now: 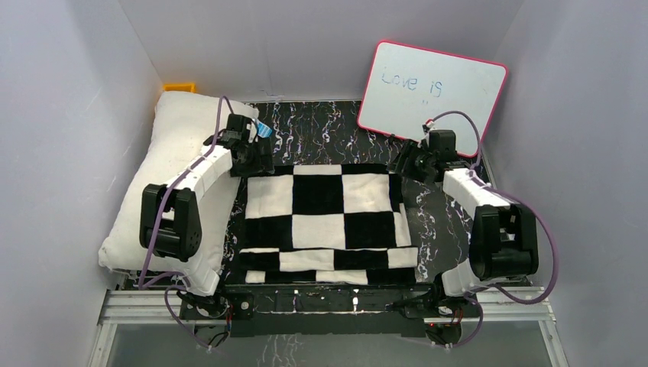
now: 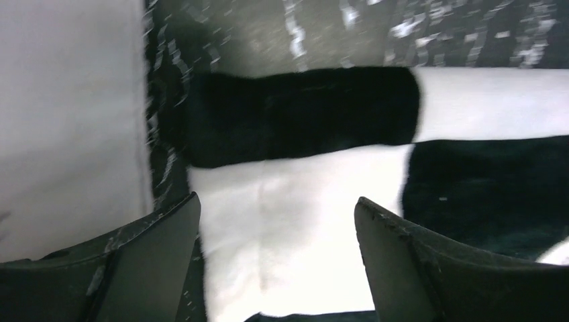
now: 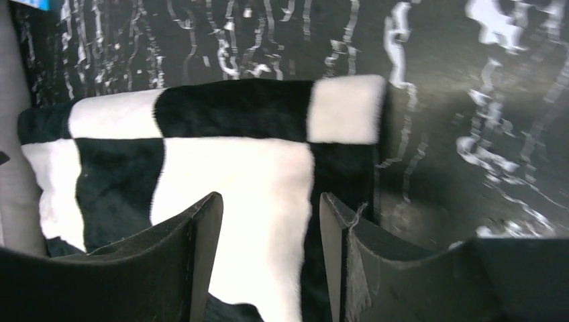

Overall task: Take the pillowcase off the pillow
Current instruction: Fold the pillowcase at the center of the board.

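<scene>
The black-and-white checkered pillowcase (image 1: 325, 222) lies flat and empty in the middle of the dark marbled table. The plain white pillow (image 1: 179, 180) lies bare along the left wall, beside the case. My left gripper (image 1: 256, 157) hovers open over the case's far left corner (image 2: 295, 201), nothing between its fingers. My right gripper (image 1: 409, 164) hovers open over the case's far right corner (image 3: 268, 174), also empty. The pillow's edge shows at the left of the left wrist view (image 2: 67, 121).
A pink-framed whiteboard (image 1: 432, 92) leans on the back wall at the right. A yellow object (image 1: 178, 87) sits behind the pillow. White walls close in on the left, back and right. A metal rail (image 1: 328, 306) runs along the near edge.
</scene>
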